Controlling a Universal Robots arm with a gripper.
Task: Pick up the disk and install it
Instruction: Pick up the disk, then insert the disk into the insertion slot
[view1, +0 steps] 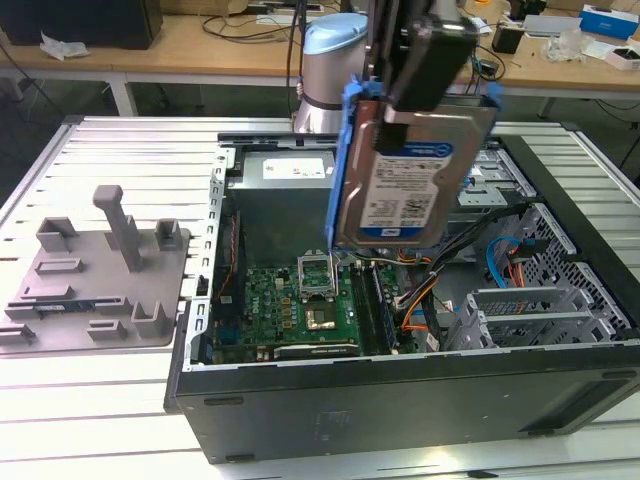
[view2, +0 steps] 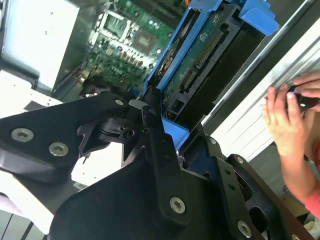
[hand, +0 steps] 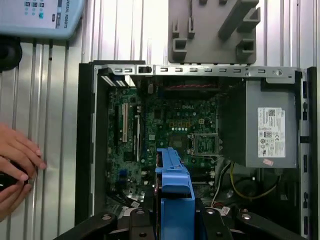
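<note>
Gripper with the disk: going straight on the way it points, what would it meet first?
Likely the motherboard in the open computer case, beside the processor socket; the gripper holds the disk edge-down above it. Depth unclear.

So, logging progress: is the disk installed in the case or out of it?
Out. The disk hangs nearly upright in the claw, above the open case.

Hand (hand: 17, 162) cut off at the view's edge, disk (view1: 405, 170) top hidden behind the jaws
</note>
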